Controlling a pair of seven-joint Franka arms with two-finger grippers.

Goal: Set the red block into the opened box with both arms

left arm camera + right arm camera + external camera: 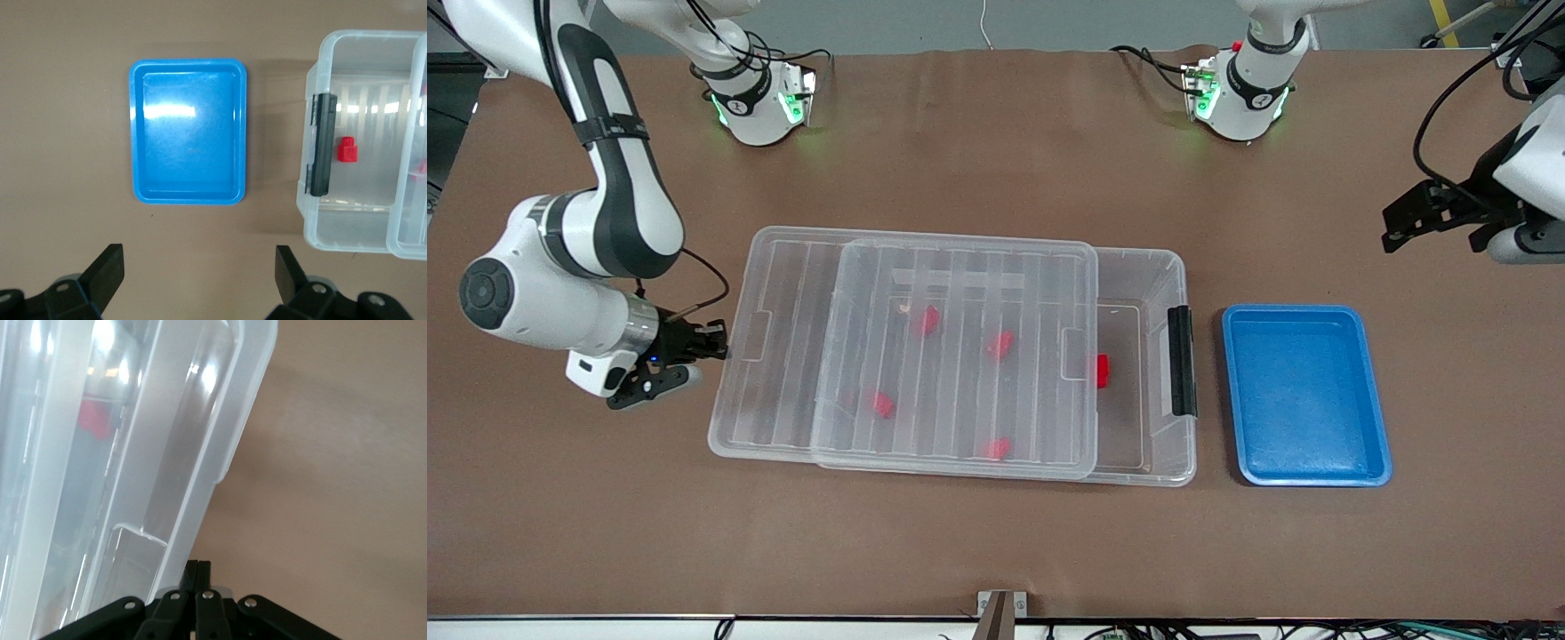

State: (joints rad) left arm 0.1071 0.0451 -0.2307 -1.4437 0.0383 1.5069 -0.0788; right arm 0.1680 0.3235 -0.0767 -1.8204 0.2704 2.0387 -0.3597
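The clear box lies mid-table with its ribbed lid slid toward the right arm's end, so the end by the black latch is uncovered. One red block lies in that uncovered part, and several more show through the lid. My right gripper is shut and empty, its tips against the lid's overhanging end. My left gripper hangs open and empty over the table past the blue tray. In its wrist view the gripper faces the blue tray.
A blue tray sits empty beside the box's latch end, toward the left arm's end of the table; the left wrist view shows the tray too. The arm bases stand along the table's edge farthest from the front camera.
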